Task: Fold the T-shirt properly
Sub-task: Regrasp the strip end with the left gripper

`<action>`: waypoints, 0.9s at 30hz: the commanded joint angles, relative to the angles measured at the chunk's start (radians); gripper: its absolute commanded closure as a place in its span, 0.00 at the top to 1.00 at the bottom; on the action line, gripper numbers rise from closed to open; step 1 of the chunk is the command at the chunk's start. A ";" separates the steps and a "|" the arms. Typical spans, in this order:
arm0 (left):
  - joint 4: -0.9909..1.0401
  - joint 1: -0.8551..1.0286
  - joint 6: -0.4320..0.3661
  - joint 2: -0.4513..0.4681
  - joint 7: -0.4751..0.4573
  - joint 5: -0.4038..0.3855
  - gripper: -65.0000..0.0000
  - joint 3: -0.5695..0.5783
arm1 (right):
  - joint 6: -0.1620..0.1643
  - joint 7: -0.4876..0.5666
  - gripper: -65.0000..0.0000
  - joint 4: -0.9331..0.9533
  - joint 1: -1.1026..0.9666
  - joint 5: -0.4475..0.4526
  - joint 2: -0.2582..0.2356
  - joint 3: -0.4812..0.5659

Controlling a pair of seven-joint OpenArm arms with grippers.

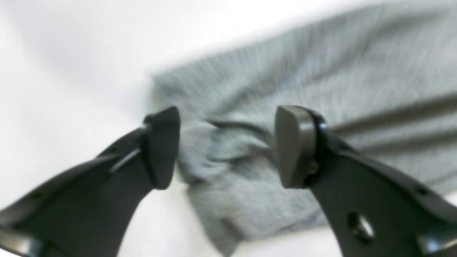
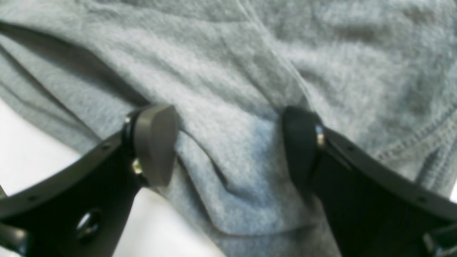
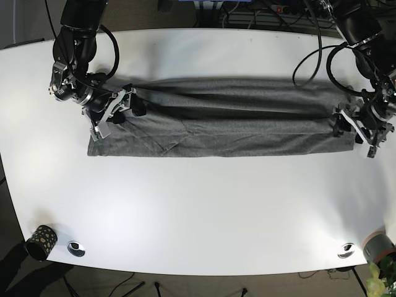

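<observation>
A grey T-shirt (image 3: 223, 117) lies on the white table (image 3: 204, 204) as a long strip running left to right, with creases along its length. My left gripper (image 1: 226, 146) is open at the strip's right end (image 3: 351, 127), its fingers in the air above a bunched corner of the cloth (image 1: 321, 71). My right gripper (image 2: 228, 146) is open over the strip's left end (image 3: 117, 108), with a stitched fold of the cloth (image 2: 232, 53) between its fingers. Neither gripper is closed on the fabric.
A dark patterned cup (image 3: 39, 240) stands at the front left corner. Small round discs (image 3: 76, 248) (image 3: 346, 250) sit near the front edge. A potted plant (image 3: 378, 250) is at the front right. Cables (image 3: 260, 15) run behind the table.
</observation>
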State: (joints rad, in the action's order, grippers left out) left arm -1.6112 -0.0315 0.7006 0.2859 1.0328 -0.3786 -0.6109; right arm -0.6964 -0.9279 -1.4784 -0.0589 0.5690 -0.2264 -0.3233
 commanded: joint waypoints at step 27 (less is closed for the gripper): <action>0.361 -0.054 -0.002 0.016 -0.055 -0.018 0.69 -0.146 | -0.002 0.010 0.68 -0.023 0.008 0.012 -0.006 -0.004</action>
State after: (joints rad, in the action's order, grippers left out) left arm -1.2484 -0.0776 0.6971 0.2836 0.9936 -0.3824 -0.7559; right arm -0.6964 -0.9279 -1.4803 -0.0639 0.5652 -0.2218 -0.3233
